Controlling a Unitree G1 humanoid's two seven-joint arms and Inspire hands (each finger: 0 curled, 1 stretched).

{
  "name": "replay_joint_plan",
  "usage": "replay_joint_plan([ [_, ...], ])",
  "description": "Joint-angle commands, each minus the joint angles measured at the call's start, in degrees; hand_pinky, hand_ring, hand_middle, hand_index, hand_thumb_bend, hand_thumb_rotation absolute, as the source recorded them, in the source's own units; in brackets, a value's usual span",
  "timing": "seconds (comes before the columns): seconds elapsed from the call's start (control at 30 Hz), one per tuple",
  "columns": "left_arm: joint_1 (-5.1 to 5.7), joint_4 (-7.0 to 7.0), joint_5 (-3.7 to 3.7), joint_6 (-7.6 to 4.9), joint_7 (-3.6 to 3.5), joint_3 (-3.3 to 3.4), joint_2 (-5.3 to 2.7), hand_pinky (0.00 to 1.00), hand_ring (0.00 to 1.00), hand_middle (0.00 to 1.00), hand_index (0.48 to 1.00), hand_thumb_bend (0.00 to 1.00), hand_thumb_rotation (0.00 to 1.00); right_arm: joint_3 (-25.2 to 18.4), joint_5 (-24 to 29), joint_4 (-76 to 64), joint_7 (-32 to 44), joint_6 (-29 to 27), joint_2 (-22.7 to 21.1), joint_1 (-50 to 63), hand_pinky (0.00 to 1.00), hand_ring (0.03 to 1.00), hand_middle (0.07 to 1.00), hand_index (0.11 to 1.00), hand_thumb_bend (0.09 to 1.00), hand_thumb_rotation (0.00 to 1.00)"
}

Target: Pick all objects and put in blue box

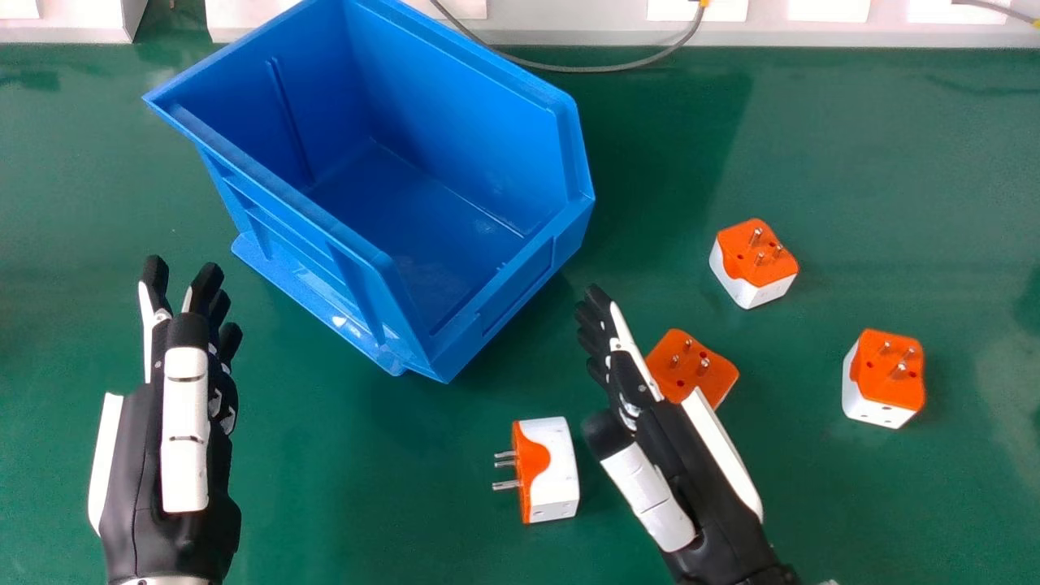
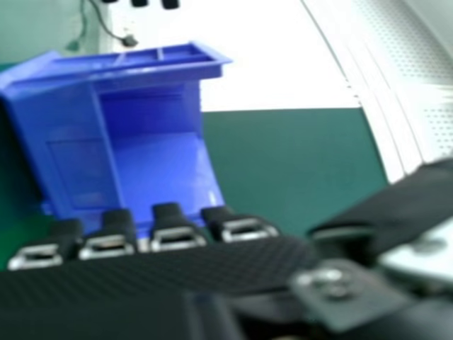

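A green worktop (image 1: 366, 520) spreads beneath everything. Along its far edge runs a white structure (image 1: 569, 34), with a thin grey cable (image 1: 601, 68) looping down from it onto the green. The right hand view shows a pale panel with small holes (image 2: 407, 35) in the room beyond.

Four plug adapters lie on the worktop, each orange and white. One adapter (image 1: 556, 471) lies on its side, near the thumb side of the right hand, its metal prongs pointing left. A second adapter (image 1: 699, 370) sits prongs up and is partly hidden behind the right hand. A third adapter (image 1: 756, 264) is farther out and a bit to the right, and a fourth adapter (image 1: 881, 378) is the farthest right, both prongs up.

There is one blue box (image 1: 463, 106), set at an angle ahead of and between the two hands, its open top facing up. Its bare floor shows, and all four adapters are outside it, to its right or nearer the robot.

The left hand (image 1: 185, 422) is over the left part of the worktop, fingers extended, grasping nothing. The right hand (image 1: 674, 447) is also released, its fingers straight and pointing toward the box.
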Motion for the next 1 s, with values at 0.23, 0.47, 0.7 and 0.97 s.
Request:
replay_joint_plan([
  [0.23,-0.18,-2.02,-0.58,-0.38,0.49,0.17,0.14,1.0,0.99,0.98,0.978,0.53,0.91,-0.29,-0.82,-1.35,0.0,-0.1,-0.66,-0.63,0.99,1.0,1.0,1.0,0.598,1.0],
  [0.47,-0.49,-1.99,-1.05,-0.05,0.08,0.13,0.46,1.0,1.0,0.98,0.985,0.55,0.92,-0.37,-0.68,-1.42,-0.05,0.26,-0.58,-0.8,0.99,1.0,1.0,1.0,0.611,1.0],
  [0.7,-0.58,-2.11,-0.76,-0.03,0.85,-0.07,-0.08,1.0,0.99,0.97,0.976,0.52,0.89,-0.72,-0.77,-1.44,-0.02,-0.17,-0.76,-0.97,0.98,1.0,1.0,1.0,0.622,1.0],
  [0.97,-1.19,-1.41,-0.26,-0.27,0.95,-0.16,-0.12,1.0,1.0,0.98,0.985,0.49,0.91,-1.4,-1.27,-1.33,-0.13,-0.91,-1.17,-1.48,0.97,1.0,1.0,1.0,0.563,1.0],
])
